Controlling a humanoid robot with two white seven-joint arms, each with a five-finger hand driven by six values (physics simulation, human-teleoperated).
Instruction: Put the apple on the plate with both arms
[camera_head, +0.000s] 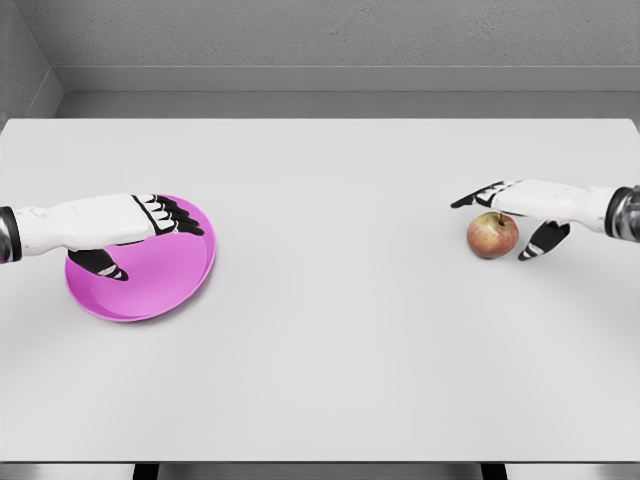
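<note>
Head view: right hand (520, 215) reaching over apple (493, 235) at right of surface (340, 340), fingers spread around it, not yet gripping. Left hand (130, 228) hovering open above magenta plate (165, 280) at left, seemingly waiting to steady it.

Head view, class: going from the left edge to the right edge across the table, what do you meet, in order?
Left hand over the pink plate → bare table → apple → right hand.
</note>
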